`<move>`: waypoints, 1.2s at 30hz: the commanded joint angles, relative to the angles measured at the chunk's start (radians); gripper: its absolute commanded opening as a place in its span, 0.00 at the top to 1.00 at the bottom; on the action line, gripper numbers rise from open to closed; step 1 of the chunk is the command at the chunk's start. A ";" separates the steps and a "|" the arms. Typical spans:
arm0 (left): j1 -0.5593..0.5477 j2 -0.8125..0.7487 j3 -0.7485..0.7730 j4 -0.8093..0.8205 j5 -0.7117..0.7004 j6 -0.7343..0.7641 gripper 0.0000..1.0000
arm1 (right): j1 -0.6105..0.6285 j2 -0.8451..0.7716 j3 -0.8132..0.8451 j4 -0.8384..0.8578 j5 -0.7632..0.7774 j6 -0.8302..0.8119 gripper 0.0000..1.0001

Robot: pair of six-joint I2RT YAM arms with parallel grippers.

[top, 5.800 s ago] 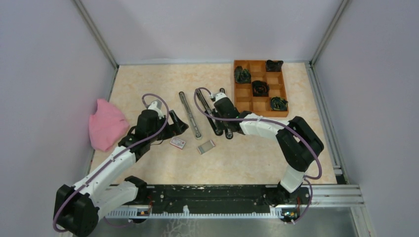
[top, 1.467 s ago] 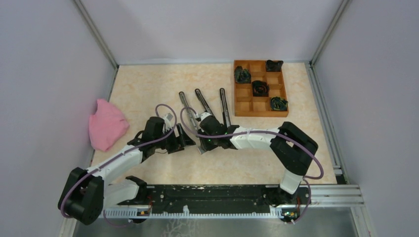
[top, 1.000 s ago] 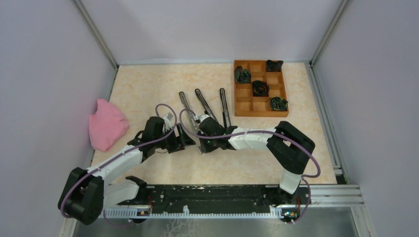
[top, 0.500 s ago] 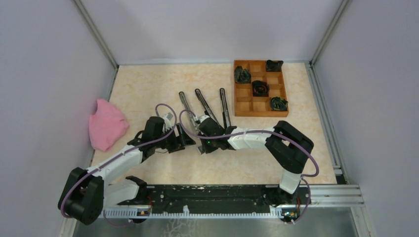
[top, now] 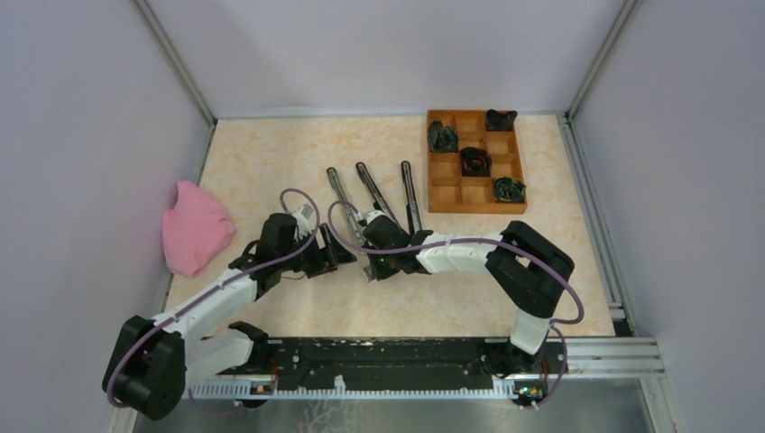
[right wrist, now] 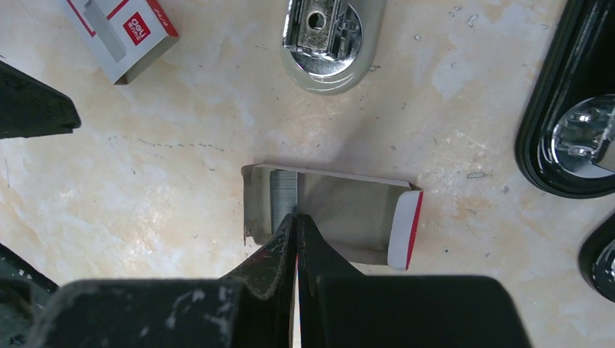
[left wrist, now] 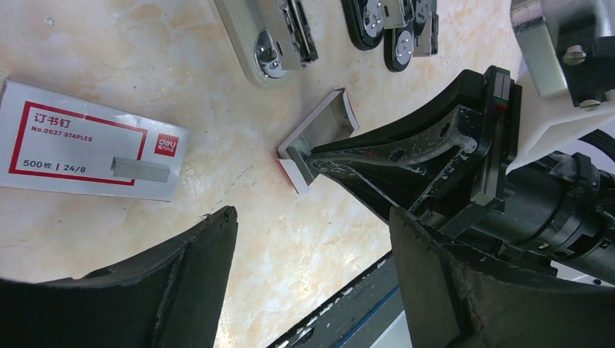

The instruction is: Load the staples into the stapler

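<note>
The staples (right wrist: 283, 190) are lying as a short silvery strip inside an open cardboard tray (right wrist: 341, 210) on the table (top: 271, 162), just near of the stapler parts' near ends. In the right wrist view the strip is running crosswise at one end of the tray. The tray's own long axis is lying across that view, with its red-edged end pointing away from the strip.

The right gripper (right wrist: 295, 217) is resting with its tips pressed together against the strip's near end. Whether any staple is pinched between them cannot be told.

The left gripper (left wrist: 312, 214) is hovering with its jaws spread wide and nothing between them. Just to its left the white-and-red staples box (left wrist: 87, 148) is lying flat, label up, well apart from the tray.

The top view is hiding the box and all but one end of the tray beneath the two grippers, so only the wrist cameras are showing them clearly. It alone is showing the far parts of the pale stapler bar (top: 341, 194) and the two black stapler bars (top: 372, 187), all three running near to far and fanning apart toward the far side. It is also showing a pink cloth (top: 194, 230) at the left edge and a wooden compartment tray (top: 444, 169) at far right. The left wrist view is showing the right fingers touching the tray from the side.
</note>
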 commanded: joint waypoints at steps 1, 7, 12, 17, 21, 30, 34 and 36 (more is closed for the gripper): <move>0.013 -0.044 -0.008 0.034 -0.021 -0.002 0.18 | 0.014 -0.073 0.020 -0.001 0.034 -0.013 1.00; 0.034 -0.071 -0.016 0.086 0.012 0.003 0.18 | 0.010 -0.143 -0.001 0.023 0.032 -0.025 1.00; 0.063 -0.086 -0.033 0.163 0.083 0.003 0.18 | -0.020 -0.190 -0.030 0.060 -0.013 -0.030 1.00; 0.093 -0.113 -0.059 0.291 0.176 -0.023 0.18 | -0.069 -0.269 -0.090 0.158 -0.118 -0.050 1.00; 0.099 -0.116 -0.075 0.427 0.243 -0.054 0.18 | -0.117 -0.327 -0.136 0.254 -0.228 -0.042 1.00; 0.101 -0.093 -0.088 0.704 0.357 -0.130 0.25 | -0.205 -0.432 -0.210 0.464 -0.437 0.008 1.00; 0.101 -0.090 -0.087 0.792 0.400 -0.149 0.28 | -0.223 -0.451 -0.225 0.543 -0.507 0.036 1.00; 0.101 -0.088 -0.087 0.832 0.416 -0.164 0.29 | -0.229 -0.457 -0.229 0.573 -0.533 0.048 1.00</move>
